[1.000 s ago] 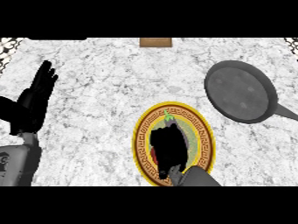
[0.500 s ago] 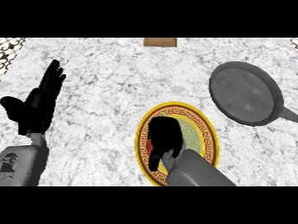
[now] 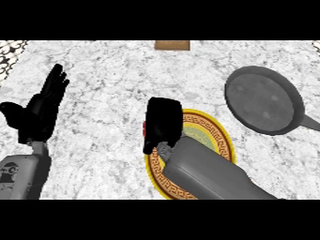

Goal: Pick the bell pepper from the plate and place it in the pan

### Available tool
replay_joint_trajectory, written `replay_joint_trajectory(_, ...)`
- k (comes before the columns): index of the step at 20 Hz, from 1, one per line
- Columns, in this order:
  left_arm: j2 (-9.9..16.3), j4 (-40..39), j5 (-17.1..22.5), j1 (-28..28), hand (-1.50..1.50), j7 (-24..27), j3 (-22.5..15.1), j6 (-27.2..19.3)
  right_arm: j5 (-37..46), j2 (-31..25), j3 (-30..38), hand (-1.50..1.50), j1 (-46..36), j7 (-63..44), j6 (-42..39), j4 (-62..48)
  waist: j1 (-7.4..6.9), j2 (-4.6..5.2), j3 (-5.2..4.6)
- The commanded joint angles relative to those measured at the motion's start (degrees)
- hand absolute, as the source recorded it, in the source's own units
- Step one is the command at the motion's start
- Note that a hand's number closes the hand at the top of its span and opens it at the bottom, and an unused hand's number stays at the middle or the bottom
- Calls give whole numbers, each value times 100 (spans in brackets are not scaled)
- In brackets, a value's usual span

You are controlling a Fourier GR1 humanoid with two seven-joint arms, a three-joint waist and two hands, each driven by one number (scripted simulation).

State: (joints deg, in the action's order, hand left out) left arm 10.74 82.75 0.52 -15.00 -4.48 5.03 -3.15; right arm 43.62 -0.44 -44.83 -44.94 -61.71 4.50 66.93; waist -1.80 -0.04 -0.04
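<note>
- We see the plate [image 3: 214,136] near the counter [image 3: 121,93] centre, under our right hand [image 3: 163,123].
- The pan [image 3: 262,99] lies at two o'clock from it.
- Our left hand [image 3: 41,108] rests at nine o'clock.

Right hand [image 3: 163,123] curled over a red pepper [image 3: 146,127] at the left rim of the yellow plate [image 3: 214,136]. Grey pan [image 3: 262,99] apart at right on marble counter [image 3: 114,70]. Left hand [image 3: 39,108] open, fingers up, at left.
</note>
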Motion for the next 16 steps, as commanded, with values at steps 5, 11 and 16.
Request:
replay_joint_trajectory(5, 107, 102, 57, 183, 0, -11, 156, 13, 1158, 41, 466, 150, -577, -1115, 863, 471, 162, -30, 2)
replay_joint_trajectory(11, 288, 235, 236, 61, 0, -273, 294, 178, 1603, -238, 1302, 150, -293, -688, 1239, 902, 221, -22, 10)
replay_joint_trajectory(16, 71, 152, 38, 231, 0, -69, 106, 43, 1539, -447, 2237, 150, -47, -189, 1681, 1085, 206, 3, 7)
